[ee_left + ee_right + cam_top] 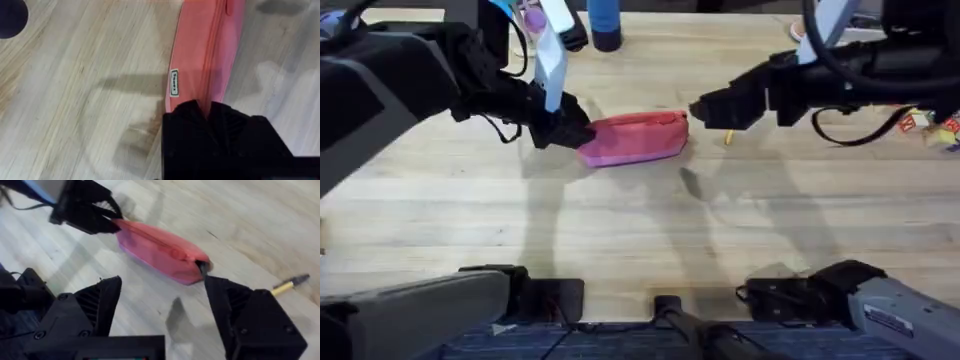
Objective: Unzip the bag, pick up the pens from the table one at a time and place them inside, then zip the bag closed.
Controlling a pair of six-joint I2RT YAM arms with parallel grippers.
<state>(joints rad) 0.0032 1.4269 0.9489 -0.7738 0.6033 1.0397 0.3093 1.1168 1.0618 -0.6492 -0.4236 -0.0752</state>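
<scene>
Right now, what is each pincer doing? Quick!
Left pincer: shut on the end of the pink bag.
Right pincer: open, holding nothing, near the bag's other end.

Overhead camera high above the arm bases, looking down and forward across the table, left wrist camera close over one end of the bag, right wrist camera farther back, facing the bag's other end, all three sharing the bag

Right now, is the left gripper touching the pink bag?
Touching. The left wrist view shows the left gripper shut on the end of the pink bag, its fingers pinching the fabric; the overhead view agrees.
</scene>
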